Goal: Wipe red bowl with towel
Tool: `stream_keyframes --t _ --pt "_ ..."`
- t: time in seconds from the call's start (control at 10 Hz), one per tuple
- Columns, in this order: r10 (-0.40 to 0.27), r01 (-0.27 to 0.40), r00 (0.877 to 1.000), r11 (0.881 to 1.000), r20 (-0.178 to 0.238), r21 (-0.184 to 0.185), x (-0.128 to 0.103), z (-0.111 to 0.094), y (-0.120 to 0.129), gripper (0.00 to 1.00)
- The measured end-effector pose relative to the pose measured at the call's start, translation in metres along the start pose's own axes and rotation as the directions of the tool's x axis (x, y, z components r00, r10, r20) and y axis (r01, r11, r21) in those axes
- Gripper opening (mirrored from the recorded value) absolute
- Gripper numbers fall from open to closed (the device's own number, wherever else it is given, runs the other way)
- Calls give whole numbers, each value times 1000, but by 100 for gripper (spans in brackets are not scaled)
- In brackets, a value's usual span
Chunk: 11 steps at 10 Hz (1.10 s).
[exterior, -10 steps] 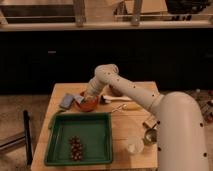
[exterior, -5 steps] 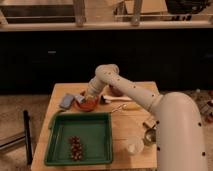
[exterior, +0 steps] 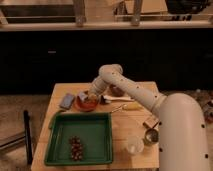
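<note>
1. The gripper (exterior: pixel 91 98) is down at the red bowl (exterior: pixel 85 104), over its inside; whether it is clamped on anything, I cannot tell.
2. The red bowl sits on the table (exterior: pixel 122 126) near the far edge, left of centre.
3. A green tray (exterior: pixel 56 136) lies by the near-left corner, just in front of the bowl.

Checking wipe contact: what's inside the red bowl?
The gripper sits down in the red bowl, with something pale, likely the towel, at its tip. The bowl's floor beneath is covered, so contact cannot be seen.
</note>
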Motion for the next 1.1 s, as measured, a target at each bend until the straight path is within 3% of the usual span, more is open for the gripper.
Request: stream_keyframes --t 0.4,0.7,1.1 --pt "31 -31 1000 999 0 30 -3 7 -24 0" --pt "-20 20 1000 1000 9 -10 -25 24 -27 0" --pt "-103 104 995 993 20 -63 -34 21 -10 0"
